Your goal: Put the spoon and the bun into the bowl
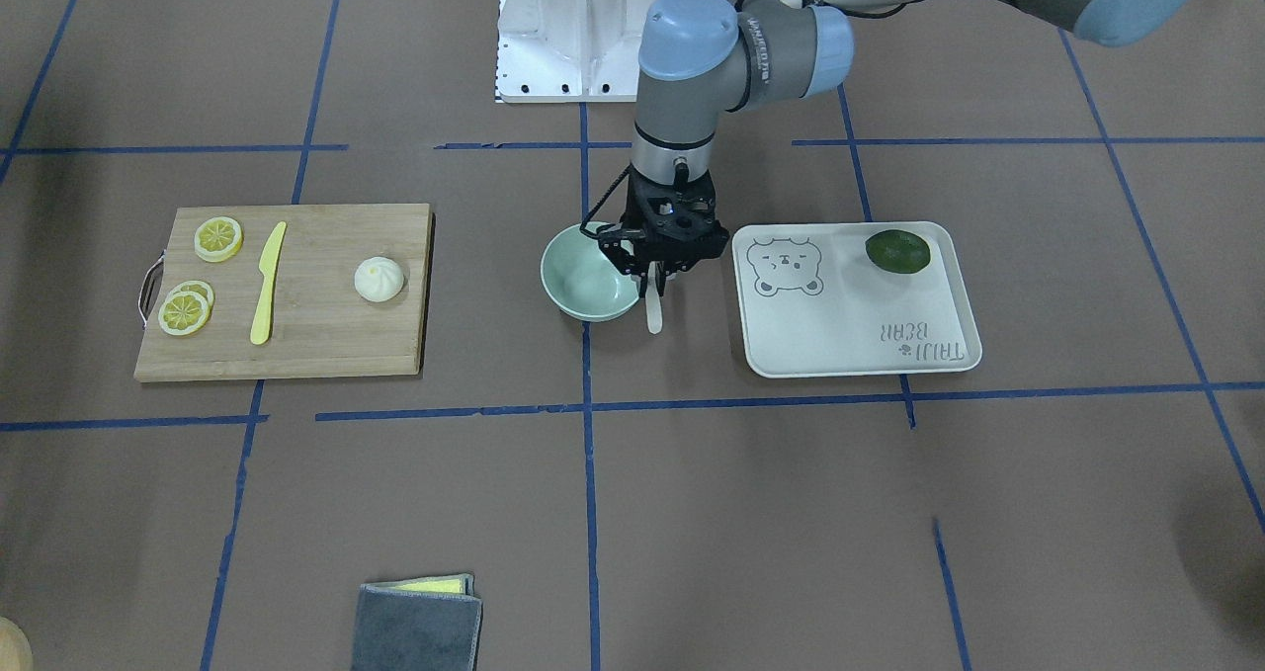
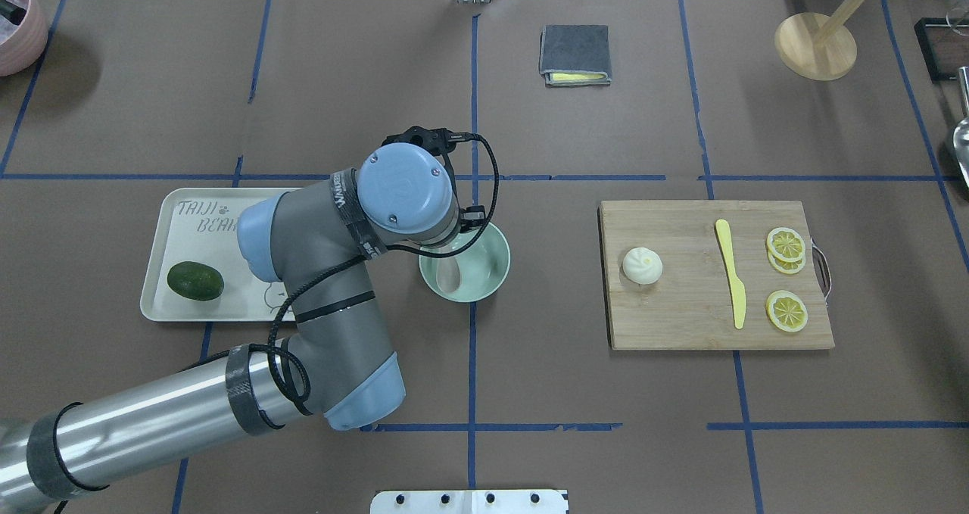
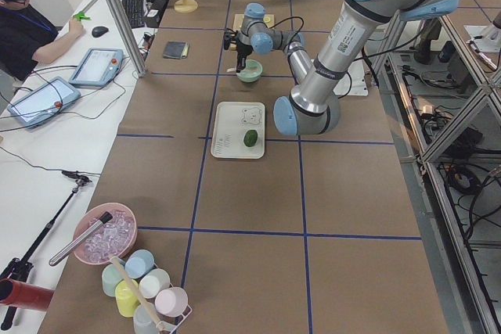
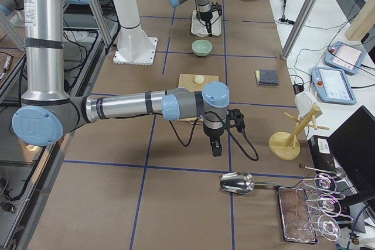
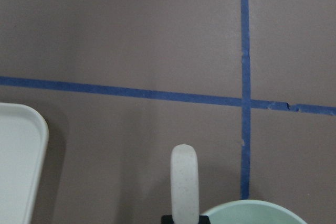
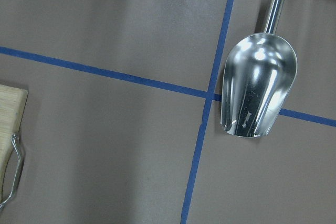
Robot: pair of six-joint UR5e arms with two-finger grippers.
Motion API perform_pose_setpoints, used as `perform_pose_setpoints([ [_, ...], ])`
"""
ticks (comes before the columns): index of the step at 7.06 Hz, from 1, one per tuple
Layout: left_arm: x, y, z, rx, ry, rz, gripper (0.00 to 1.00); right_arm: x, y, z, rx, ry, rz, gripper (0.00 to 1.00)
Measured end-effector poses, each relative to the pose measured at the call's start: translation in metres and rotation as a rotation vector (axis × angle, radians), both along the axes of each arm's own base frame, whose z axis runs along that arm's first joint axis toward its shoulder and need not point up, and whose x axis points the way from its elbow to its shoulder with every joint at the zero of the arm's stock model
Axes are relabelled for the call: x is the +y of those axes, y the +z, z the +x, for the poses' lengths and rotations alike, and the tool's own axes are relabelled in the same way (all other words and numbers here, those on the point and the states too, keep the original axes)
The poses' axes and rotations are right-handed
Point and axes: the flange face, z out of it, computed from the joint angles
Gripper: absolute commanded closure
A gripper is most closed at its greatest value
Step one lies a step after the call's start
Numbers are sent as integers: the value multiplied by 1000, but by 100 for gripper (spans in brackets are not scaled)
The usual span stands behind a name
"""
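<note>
Partly beneath the left pincer (image 1: 656, 282), spoon (image 1: 653, 313) over bowl (image 1: 578, 281) rim.

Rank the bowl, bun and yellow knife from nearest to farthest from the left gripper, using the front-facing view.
1. Bowl, right beside the left gripper holding the spoon.
2. Bun, on the cutting board's end nearest the gripper.
3. Yellow knife, farther along the board.
</note>
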Motion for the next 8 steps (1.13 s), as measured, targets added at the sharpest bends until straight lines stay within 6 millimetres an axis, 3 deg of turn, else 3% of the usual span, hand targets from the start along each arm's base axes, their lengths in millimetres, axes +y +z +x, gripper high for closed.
perform_pose_setpoints([
  [1, 4, 1, 8, -5, -3, -4, 57, 0, 0, 0, 0, 0, 0, 0],
  [2, 6, 2, 12, -9, -2, -3, 1, 0, 0, 0, 0, 0, 0, 0],
  [5, 10, 3, 6, -20, 44, 54, 0, 0, -1, 1, 1, 1, 3, 0],
  [6, 15, 6, -12, -25, 92, 121, 0, -1, -4, 1, 1, 2, 8, 0],
  [8, 3, 17, -89, -55, 198, 319, 0, -1, -21, 0, -4, 4, 40, 0],
])
